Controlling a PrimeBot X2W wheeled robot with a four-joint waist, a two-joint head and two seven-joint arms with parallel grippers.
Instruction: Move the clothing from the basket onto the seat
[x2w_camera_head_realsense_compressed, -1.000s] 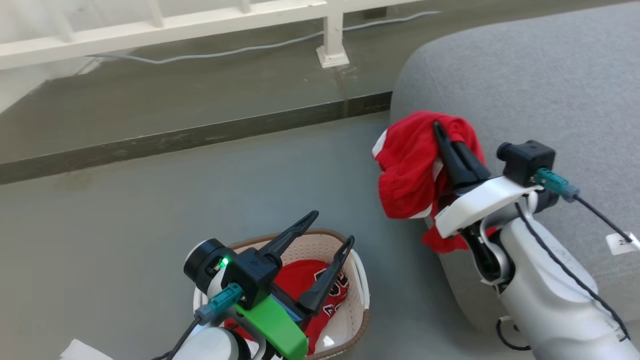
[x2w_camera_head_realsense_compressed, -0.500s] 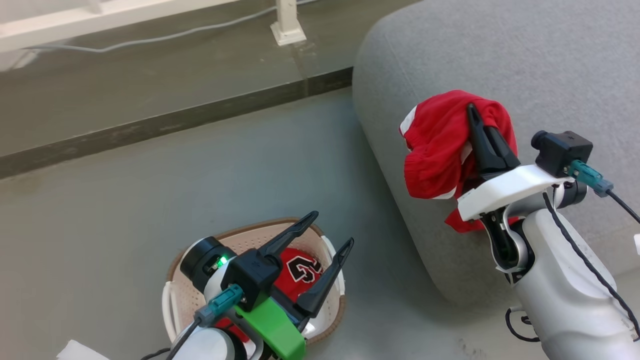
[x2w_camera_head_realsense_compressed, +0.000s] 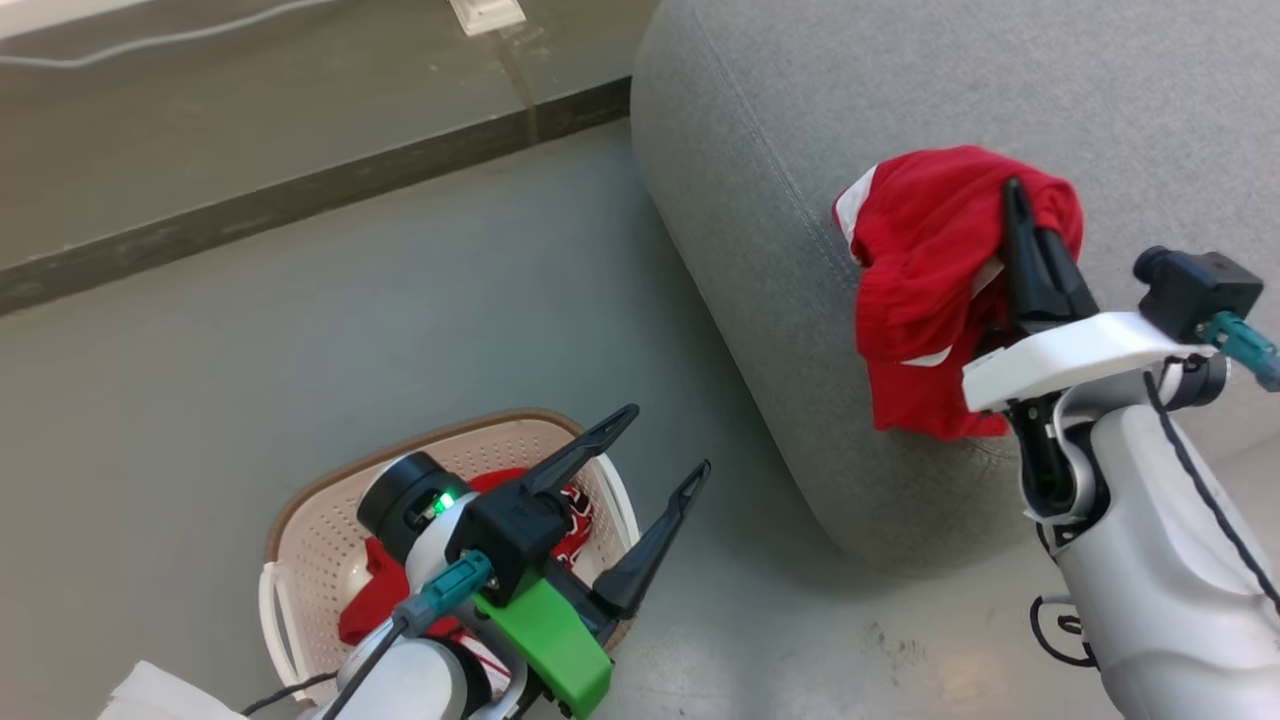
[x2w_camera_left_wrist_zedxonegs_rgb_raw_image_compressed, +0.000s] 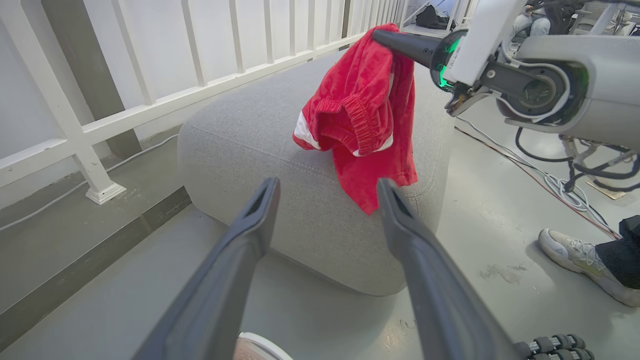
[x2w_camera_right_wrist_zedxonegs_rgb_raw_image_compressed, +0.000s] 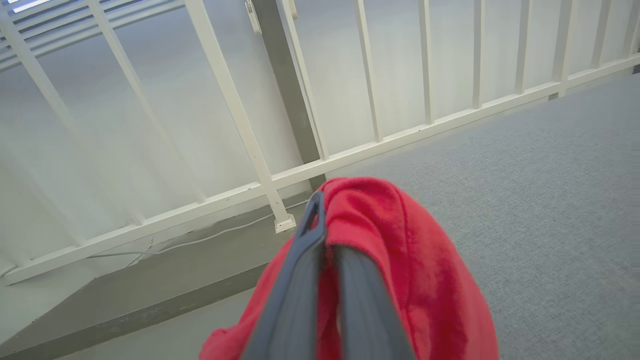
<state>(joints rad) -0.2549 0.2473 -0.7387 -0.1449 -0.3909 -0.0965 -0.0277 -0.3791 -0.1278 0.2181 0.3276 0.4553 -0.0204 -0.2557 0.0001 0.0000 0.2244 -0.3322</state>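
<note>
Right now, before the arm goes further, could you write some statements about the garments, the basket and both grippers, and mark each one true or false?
1. The right gripper is shut on a red garment. True.
2. That garment lies flat on top of the seat. False: it hangs from the gripper at the seat's edge.
3. The left gripper is open and holds nothing. True.
4. The basket is empty. False: red clothing lies inside it.
</note>
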